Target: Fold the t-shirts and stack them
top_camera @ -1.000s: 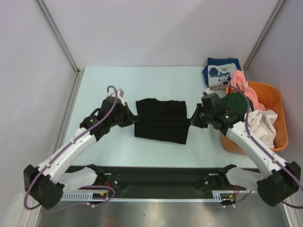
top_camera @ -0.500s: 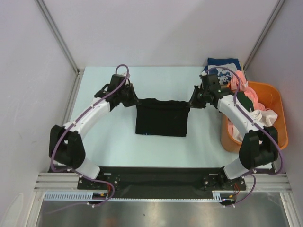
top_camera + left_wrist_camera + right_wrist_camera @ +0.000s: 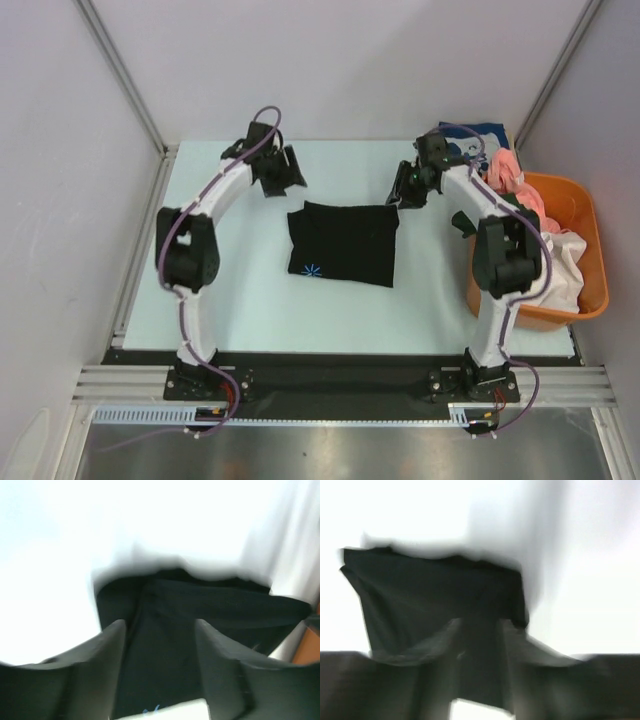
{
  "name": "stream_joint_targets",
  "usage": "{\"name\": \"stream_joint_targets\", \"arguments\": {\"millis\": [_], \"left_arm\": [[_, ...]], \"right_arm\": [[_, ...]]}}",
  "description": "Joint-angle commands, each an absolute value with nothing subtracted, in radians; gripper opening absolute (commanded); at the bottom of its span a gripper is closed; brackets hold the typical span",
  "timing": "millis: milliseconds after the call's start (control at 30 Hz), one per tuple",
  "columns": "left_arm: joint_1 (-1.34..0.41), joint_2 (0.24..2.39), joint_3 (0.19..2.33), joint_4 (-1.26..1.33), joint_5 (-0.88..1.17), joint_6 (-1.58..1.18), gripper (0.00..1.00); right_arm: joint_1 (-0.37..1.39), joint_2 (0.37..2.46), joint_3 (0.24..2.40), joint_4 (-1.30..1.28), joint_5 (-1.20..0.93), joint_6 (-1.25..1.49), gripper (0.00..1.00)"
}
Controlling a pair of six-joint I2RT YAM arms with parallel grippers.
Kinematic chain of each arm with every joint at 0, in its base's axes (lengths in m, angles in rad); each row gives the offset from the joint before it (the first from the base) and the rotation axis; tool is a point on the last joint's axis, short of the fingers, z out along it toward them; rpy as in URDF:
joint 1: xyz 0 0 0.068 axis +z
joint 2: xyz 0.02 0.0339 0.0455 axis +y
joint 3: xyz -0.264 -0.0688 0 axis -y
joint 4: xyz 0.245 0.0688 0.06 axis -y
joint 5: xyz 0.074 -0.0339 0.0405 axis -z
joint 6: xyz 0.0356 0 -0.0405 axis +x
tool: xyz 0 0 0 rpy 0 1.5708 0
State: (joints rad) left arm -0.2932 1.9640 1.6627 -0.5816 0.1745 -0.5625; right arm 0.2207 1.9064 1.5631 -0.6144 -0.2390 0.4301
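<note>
Both arms have reached out to the far side of the pale table [image 3: 230,290] in the last half second, and the large black cloth t-shirt [image 3: 345,240] now lies flat mid-table, folded to a rough square, its small blue starburst mark [image 3: 312,269] up at the near left corner. The left gripper [image 3: 288,172] hangs just past the shirt's far left corner, jaws wide and empty. The right gripper [image 3: 401,188] sits off the far right corner, jaws parted too, nothing held. The navy t-shirt with white cartoon print [image 3: 470,134] lies far right, by the orange plastic basket [image 3: 580,215] with its pink tee [image 3: 505,168] and off-white tee [image 3: 562,262].
</note>
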Motion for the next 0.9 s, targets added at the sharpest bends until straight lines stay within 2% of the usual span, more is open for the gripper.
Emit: {"name": "stream_joint_targets", "arguments": {"millis": [0, 33, 67, 100, 133, 167, 200, 267, 400, 567, 667, 867], "left_arm": [[-0.217, 2.2, 1.996, -0.724, 0.153, -0.543, 0.71], [-0.207, 2.247, 2.082, -0.82, 0.172, -0.543, 0.74], [-0.196, 2.279, 2.23, -0.869, 0.187, -0.54, 0.82], [-0.196, 2.304, 2.279, -0.908, 0.198, -0.529, 0.83], [-0.198, 2.289, 2.302, -0.952, 0.184, -0.506, 0.84], [-0.201, 2.246, 2.24, -0.947, 0.167, -0.496, 0.84], [-0.201, 2.193, 2.17, -0.922, 0.163, -0.486, 0.84], [-0.199, 1.995, 1.913, -0.795, 0.166, -0.476, 0.85], [-0.199, 1.717, 1.593, -0.7, 0.175, -0.465, 0.84], [-0.201, 1.407, 1.205, -0.641, 0.166, -0.427, 0.84], [-0.201, 1.235, 1.055, -0.661, 0.14, -0.399, 0.84], [-0.201, 0.993, 0.948, -0.732, 0.065, -0.322, 0.85]], "right_arm": [[0.167, 2.084, 1.788, -0.624, -0.248, 0.379, 0.5], [0.166, 2.107, 1.831, -0.632, -0.255, 0.362, 0.57], [0.166, 2.123, 1.857, -0.687, -0.23, 0.362, 0.66], [0.17, 2.115, 1.859, -0.698, -0.209, 0.359, 0.68], [0.17, 2.049, 1.774, -0.652, -0.193, 0.362, 0.69], [0.17, 1.999, 1.708, -0.608, -0.189, 0.371, 0.81], [0.169, 1.952, 1.628, -0.559, -0.189, 0.376, 0.87], [0.158, 1.838, 1.457, -0.459, -0.238, 0.388, 0.92], [0.146, 1.764, 1.269, -0.336, -0.35, 0.399, 0.94], [0.108, 1.816, 1.164, -0.166, -0.509, 0.446, 0.94], [0.098, 1.876, 1.15, -0.101, -0.538, 0.46, 0.93], [0.097, 1.996, 1.166, -0.025, -0.574, 0.489, 0.91]]}}
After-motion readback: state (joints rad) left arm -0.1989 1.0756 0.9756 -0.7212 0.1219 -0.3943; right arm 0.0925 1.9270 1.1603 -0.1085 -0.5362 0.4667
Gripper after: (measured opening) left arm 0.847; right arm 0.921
